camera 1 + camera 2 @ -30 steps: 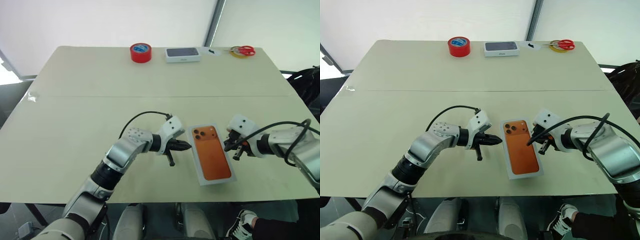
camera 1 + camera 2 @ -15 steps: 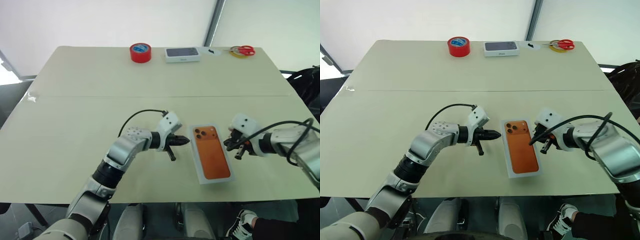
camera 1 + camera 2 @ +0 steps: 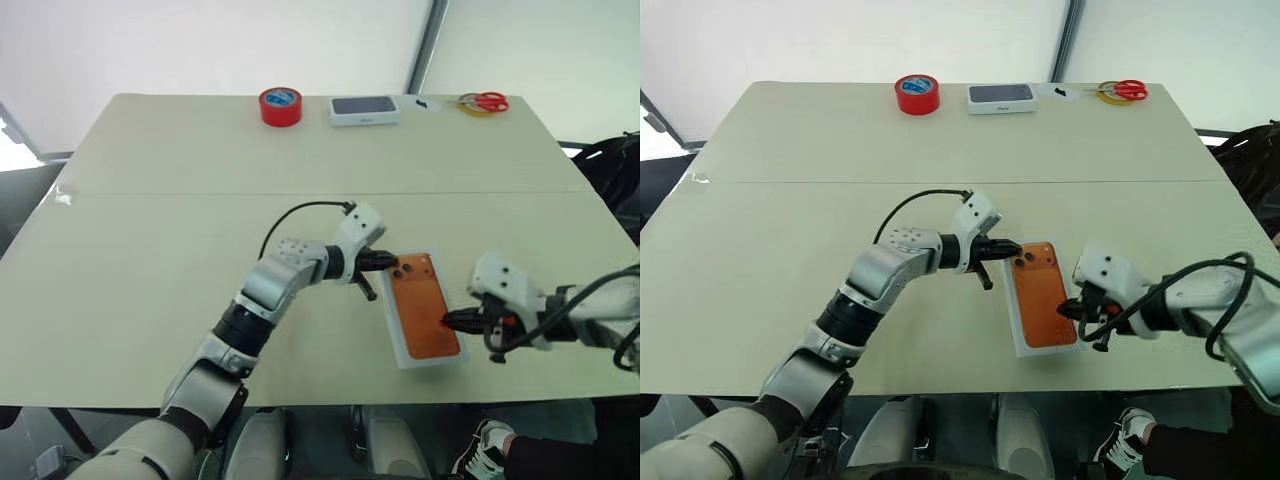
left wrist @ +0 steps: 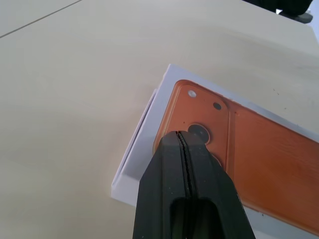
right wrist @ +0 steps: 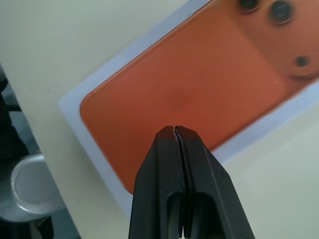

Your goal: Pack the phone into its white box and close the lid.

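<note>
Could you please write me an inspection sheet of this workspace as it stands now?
Surface: beige table, seam across it.
Job's things: lid with orange phone print lies flat near the front edge, apparently on its box.
Clutter: red tape roll, white box with dark phone picture, red scissors at the far edge.
End effectors: left end effector shut at the lid's camera end; right end effector shut at its right edge.
Cables: black cable loops over the left wrist.
Surroundings: white walls.

A pale worktop (image 3: 150, 230) carries a row of items along its far edge — a red tape roll (image 3: 281, 105), then a white box with a dark phone picture (image 3: 365, 109), then red-handled scissors (image 3: 487, 101) resting on a yellowish tape ring, all set apart from one another.
</note>
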You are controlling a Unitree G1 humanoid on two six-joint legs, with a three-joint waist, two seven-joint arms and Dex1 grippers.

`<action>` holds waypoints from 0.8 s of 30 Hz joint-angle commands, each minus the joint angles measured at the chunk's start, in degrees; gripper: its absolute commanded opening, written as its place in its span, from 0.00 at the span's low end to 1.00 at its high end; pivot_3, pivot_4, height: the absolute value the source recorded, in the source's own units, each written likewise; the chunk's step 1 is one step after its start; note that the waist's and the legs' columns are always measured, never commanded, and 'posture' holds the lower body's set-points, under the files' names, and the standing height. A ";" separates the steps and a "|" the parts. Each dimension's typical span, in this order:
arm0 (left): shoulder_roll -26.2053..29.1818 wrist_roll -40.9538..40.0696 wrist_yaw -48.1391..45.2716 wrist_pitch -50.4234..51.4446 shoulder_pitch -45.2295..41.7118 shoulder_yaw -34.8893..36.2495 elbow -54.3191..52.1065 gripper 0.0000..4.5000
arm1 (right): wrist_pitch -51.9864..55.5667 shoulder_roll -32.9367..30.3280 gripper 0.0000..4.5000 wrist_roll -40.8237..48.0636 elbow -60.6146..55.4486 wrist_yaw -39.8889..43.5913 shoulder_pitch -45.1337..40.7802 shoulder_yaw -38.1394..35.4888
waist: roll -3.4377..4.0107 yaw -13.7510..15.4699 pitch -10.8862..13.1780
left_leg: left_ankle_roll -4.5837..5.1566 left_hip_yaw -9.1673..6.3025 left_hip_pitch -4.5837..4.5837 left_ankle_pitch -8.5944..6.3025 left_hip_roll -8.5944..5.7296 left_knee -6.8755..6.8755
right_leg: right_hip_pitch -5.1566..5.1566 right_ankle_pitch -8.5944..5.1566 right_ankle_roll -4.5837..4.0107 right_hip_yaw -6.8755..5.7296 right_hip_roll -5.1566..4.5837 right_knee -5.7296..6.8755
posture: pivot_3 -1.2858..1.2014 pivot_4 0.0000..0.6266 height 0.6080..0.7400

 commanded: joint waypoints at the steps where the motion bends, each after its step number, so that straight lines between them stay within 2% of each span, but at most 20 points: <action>1: 0.04 2.24 0.62 0.10 0.17 -1.66 2.30 0.00 | 0.59 0.29 0.01 -1.89 -1.92 -2.85 1.22 2.39 | 0.00 0.00 -0.07 | 0.00 0.00 0.01 0.00 0.00 0.00 | 0.01 -0.03 -0.04 0.00 -0.01 0.00 | 0.52 0.24 0.94; 9: 0.45 3.21 1.77 0.01 0.44 -0.86 3.62 0.00 | 0.58 1.20 0.01 -3.21 -0.15 -5.93 0.38 4.75 | -0.58 -0.08 -0.81 | 0.01 -0.05 0.31 -0.02 0.07 -0.01 | 0.30 -0.15 0.00 -0.06 0.03 -0.07 | 0.52 0.24 0.94; 11: 0.50 0.34 1.80 0.36 0.50 3.36 1.85 0.00 | -0.49 2.61 0.01 -1.47 0.94 -5.50 -0.94 1.33 | -0.62 -0.14 -0.84 | 0.01 -0.05 0.39 -0.02 0.08 -0.02 | 0.37 -0.20 0.07 -0.06 0.03 -0.07 | 0.52 0.24 0.94; 14: 4.32 -3.16 -2.13 0.73 2.21 6.46 -4.68 0.00 | 0.96 4.13 0.01 1.94 3.48 -5.04 -4.63 -3.97 | -0.47 -0.43 -0.77 | 0.01 0.00 0.41 -0.02 0.10 -0.03 | 0.33 -0.20 0.07 -0.03 0.03 -0.04 | 0.52 0.24 0.94; 19: 13.05 -5.43 -10.01 2.43 6.54 3.40 -13.85 0.00 | 0.07 0.81 0.01 -0.27 7.64 -3.90 -5.00 -3.83 | -0.26 0.24 -0.76 | 0.01 -0.05 0.17 -0.02 0.09 -0.17 | 0.06 -0.08 -0.05 -0.06 0.08 0.04 | 0.52 0.24 0.94; 24: 16.70 -4.09 -14.83 2.35 9.09 -3.60 -18.57 0.00 | -2.64 -1.59 0.01 -5.05 10.87 -3.88 -3.26 0.86 | -0.25 1.33 -0.76 | 0.01 0.05 0.01 -0.02 -0.11 -0.06 | 0.02 -0.10 -0.09 -0.02 -0.21 -0.06 | 0.52 0.24 0.94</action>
